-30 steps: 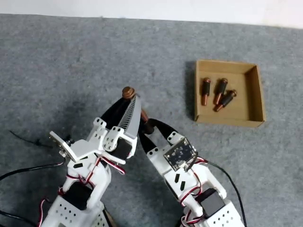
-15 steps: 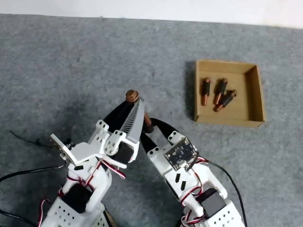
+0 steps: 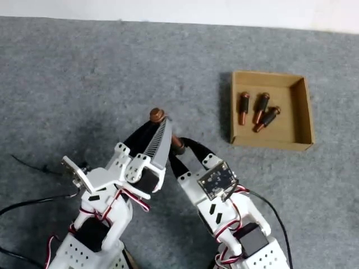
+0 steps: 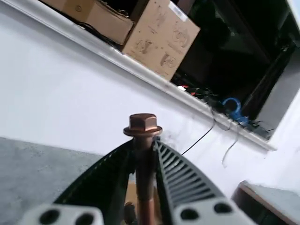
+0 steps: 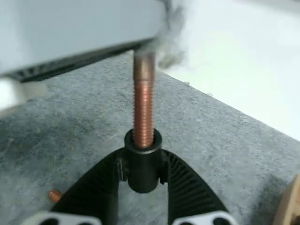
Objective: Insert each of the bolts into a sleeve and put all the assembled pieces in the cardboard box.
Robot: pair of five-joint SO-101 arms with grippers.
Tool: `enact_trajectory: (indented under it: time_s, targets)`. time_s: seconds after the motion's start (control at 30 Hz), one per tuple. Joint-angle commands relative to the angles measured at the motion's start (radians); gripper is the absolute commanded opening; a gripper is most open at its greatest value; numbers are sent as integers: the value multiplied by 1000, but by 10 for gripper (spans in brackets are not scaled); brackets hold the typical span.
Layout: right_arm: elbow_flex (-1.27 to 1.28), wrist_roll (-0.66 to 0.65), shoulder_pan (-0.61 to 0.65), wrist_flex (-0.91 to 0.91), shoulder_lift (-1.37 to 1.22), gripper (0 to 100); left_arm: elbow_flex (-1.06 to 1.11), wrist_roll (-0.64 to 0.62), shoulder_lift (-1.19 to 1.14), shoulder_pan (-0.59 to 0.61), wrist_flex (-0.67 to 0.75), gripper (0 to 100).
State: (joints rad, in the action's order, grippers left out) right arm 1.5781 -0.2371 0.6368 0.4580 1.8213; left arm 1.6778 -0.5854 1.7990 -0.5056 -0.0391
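Left pincer point(image 4: 143, 146) is clamped on a copper bolt point(image 4: 143, 126). Its ribbed fingers are closed tight on the shaft just under the hex head, which stands clear of the tips. From above, this pincer point(image 3: 160, 124) points away from the arm bases, with the bolt point(image 3: 157, 116) at its far end.

Right pincer point(image 5: 143, 164) grips a black sleeve point(image 5: 142, 177) between its fingers. The bolt's threaded end sits in the sleeve's mouth, while most of the shaft is outside it and runs across to the left pincer. From above, the right pincer point(image 3: 180, 151) lies just beside the left one, both near the middle of the grey mat point(image 3: 84, 73).

Compared with a second ago, the left pincer and the bolt head sit a little closer to the arm bases. The right arm has shifted slightly toward the box side. The stretch of copper showing between the two pincers is shorter. Both grips are as they were.

On the mat near the right pincer lies a small copper-coloured bit point(image 5: 55, 195), too small to identify.

Well apart, on the right arm's side and farther out, the box point(image 3: 270, 145) stands where it stood. Three assembled pieces point(image 3: 261, 107) lie side by side inside it, in the half nearer the pincers, unmoved.
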Motion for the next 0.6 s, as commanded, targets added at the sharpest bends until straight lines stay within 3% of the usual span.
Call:
enact_trajectory:
  time_s: [0.0,0.43,0.57]
  targets:
    - [-87,5,-42,-25,18,5,21,5,-16,45,-5,7]
    - [-84,5,-44,36,18,5,21,14,-18,44,-6,7]
    - [-84,5,-45,97,18,5,21,143,-18,-13,-8,7]
